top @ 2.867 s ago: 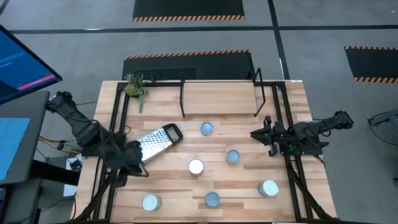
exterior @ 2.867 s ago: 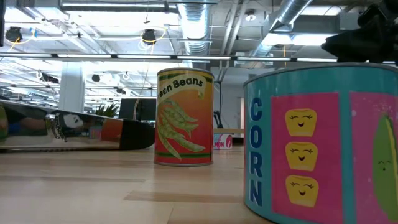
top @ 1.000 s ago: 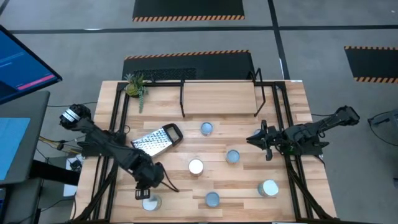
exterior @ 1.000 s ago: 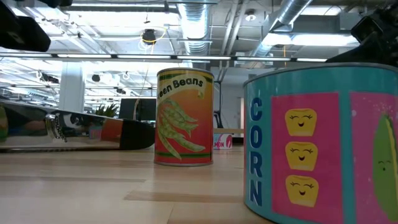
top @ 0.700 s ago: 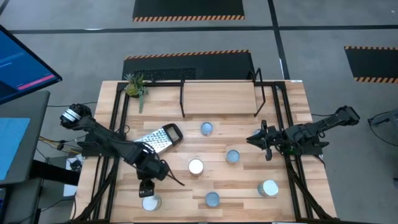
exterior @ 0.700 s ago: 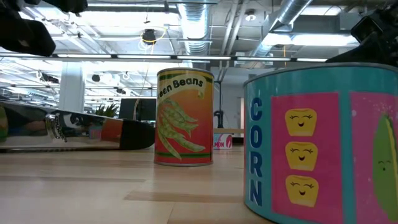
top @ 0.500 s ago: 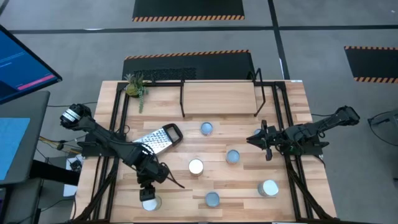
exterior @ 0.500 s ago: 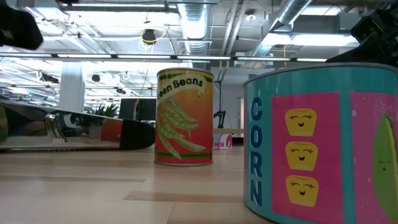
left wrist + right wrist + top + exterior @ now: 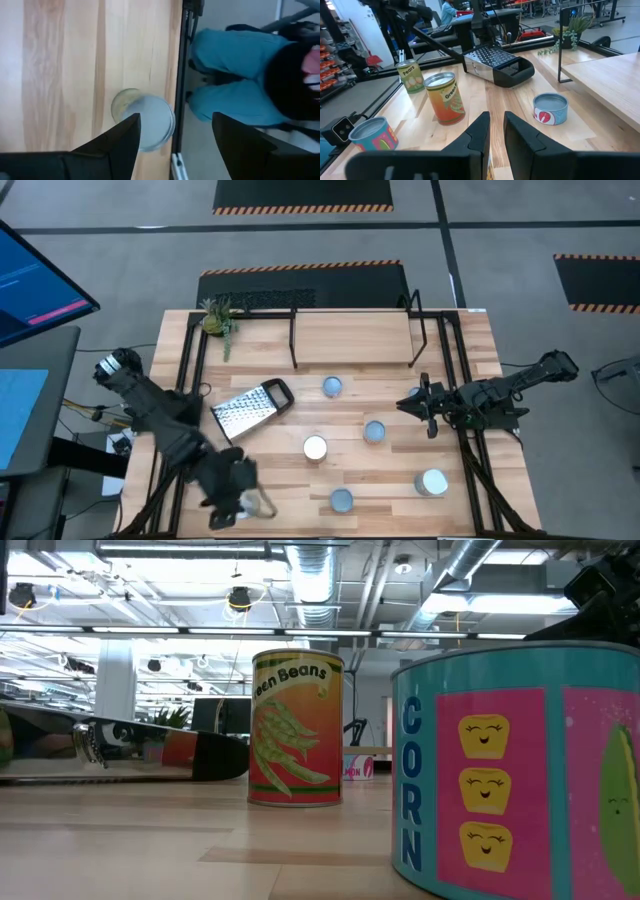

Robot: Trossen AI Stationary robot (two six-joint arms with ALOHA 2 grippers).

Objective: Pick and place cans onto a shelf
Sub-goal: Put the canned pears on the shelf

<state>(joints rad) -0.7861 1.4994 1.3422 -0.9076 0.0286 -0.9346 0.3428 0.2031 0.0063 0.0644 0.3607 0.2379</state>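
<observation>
Several cans stand on the wooden table: one at the near left corner (image 9: pixel 150 121), and others further right (image 9: pixel 315 448), (image 9: pixel 374 431), (image 9: pixel 332 387), (image 9: pixel 341 500), (image 9: pixel 432 483). The shelf (image 9: pixel 350 335), a light board on black wire legs, stands at the far side. My left gripper (image 9: pixel 175 120) hangs open above the near-left can (image 9: pixel 245 508), pointing down; one finger covers part of the can's top and the other stands beyond the table's edge. My right gripper (image 9: pixel 496 120) hovers near the table's right side (image 9: pixel 425 405) with a narrow gap and nothing between its fingers.
A metal grater (image 9: pixel 250 405) lies left of the middle and a small plant (image 9: pixel 218 320) stands at the far left corner. A person in teal trousers (image 9: pixel 235 75) is just past the table's near edge. The low view shows a green-beans can (image 9: pixel 296 728) and a corn can (image 9: pixel 520 775).
My left gripper has moved toward the table's near edge and now hangs over the near-left can; its arm has dropped out of the top left of the low view. The cans have not moved.
</observation>
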